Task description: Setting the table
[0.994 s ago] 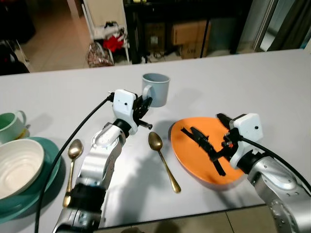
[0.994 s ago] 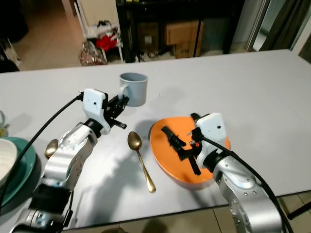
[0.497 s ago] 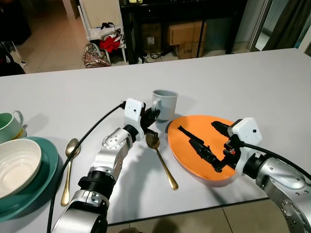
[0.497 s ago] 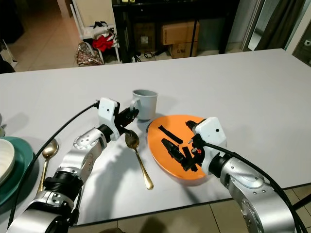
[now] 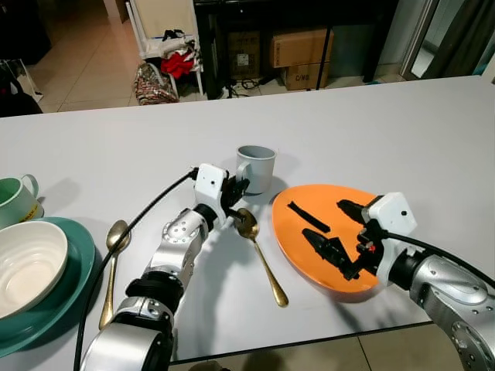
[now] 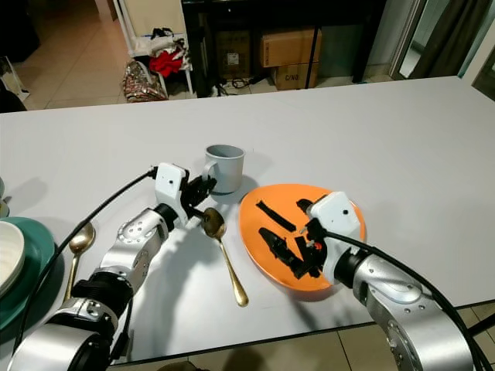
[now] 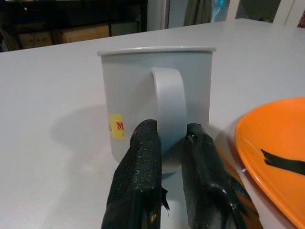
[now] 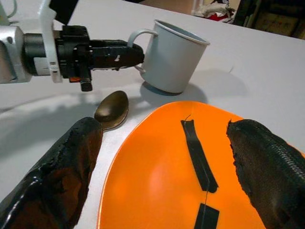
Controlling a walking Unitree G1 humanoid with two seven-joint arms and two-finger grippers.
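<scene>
The grey mug [image 5: 256, 168] is held by its handle just off the white bench [image 5: 387, 124], just behind the orange plate [image 5: 329, 232] and just beside the bowl of a gold spoon [image 5: 261, 255]. The left pincer [image 7: 171, 143] is at the mug's handle [image 7: 169, 112]: its two black fingers [image 7: 140, 162] are nearly closed, tips low by the handle's base, and they clamp it. The right pincer [image 8: 162, 157] hovers over the plate with its fingers spread wide, holding nothing. A second gold spoon [image 5: 112, 267] lies near a teal plate [image 5: 73, 290] carrying a white bowl [image 5: 27, 263], with a green cup [image 5: 15, 201] behind. Risk: a shallow, low hold on the handle could let the mug tip or pivot when moved, striking the plate rim or nudging the nearby spoon.
</scene>
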